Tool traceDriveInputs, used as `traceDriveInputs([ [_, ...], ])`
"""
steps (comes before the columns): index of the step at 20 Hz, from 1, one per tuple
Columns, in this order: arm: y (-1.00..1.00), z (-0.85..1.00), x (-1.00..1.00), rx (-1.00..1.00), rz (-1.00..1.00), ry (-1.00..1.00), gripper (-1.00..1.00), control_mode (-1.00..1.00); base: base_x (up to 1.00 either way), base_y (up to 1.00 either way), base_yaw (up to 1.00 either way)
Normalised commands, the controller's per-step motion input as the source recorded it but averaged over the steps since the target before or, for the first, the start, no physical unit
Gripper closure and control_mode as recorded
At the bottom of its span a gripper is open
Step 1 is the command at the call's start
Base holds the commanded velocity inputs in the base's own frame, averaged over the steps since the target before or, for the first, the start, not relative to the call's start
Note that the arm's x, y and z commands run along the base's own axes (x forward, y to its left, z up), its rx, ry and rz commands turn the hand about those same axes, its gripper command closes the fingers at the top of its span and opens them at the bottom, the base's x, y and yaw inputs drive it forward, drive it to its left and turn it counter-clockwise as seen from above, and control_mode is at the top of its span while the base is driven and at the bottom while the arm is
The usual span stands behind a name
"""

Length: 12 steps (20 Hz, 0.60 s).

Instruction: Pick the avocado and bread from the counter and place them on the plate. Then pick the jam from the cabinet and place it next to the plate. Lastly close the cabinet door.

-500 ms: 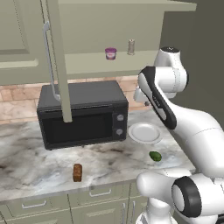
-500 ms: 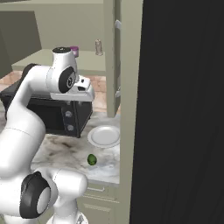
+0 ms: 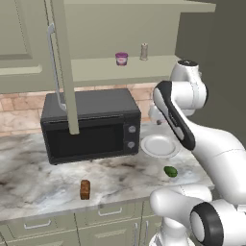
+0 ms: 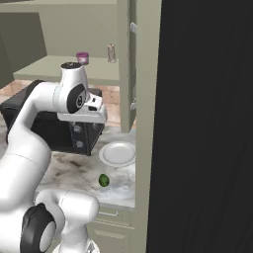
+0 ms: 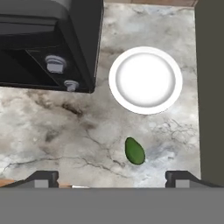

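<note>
On the marbled desk, the following items are being shown. A round white plate is lying flat just beside the front right corner of a black microwave; nothing is being carried on it. A dark green avocado is resting on the stone near the plate, on the side toward the desk's front edge, apart from the rim. A reddish-brown piece of bread is standing upright near the front edge, in front of the microwave and well apart from plate and avocado.

Above the microwave, the cabinet is being held open, its tall olive door with the silver bar handle swung outward. On the shelf inside, a purple jam jar is sitting near a thin beige shaker, the two not touching.

Over the plate and avocado, the pincer is being held high and pointed downward, its fingers being kept wide apart with nothing between them.
</note>
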Motion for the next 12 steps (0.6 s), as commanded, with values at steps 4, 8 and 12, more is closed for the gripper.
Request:
traceDriveInputs([
  [4, -0.10, -0.32, -0.27, 0.01, 0.00, 0.00, -1.00, -1.00, 0.00, 0.00, 0.00],
  [8, -0.18, -0.38, 0.00, 0.00, 0.00, 0.02, -1.00, -1.00, 0.00, 0.00, 0.00],
  [12, -0.14, -0.48, -0.01, 0.00, 0.00, 0.07, -1.00, -1.00, 0.00, 0.00, 0.00],
])
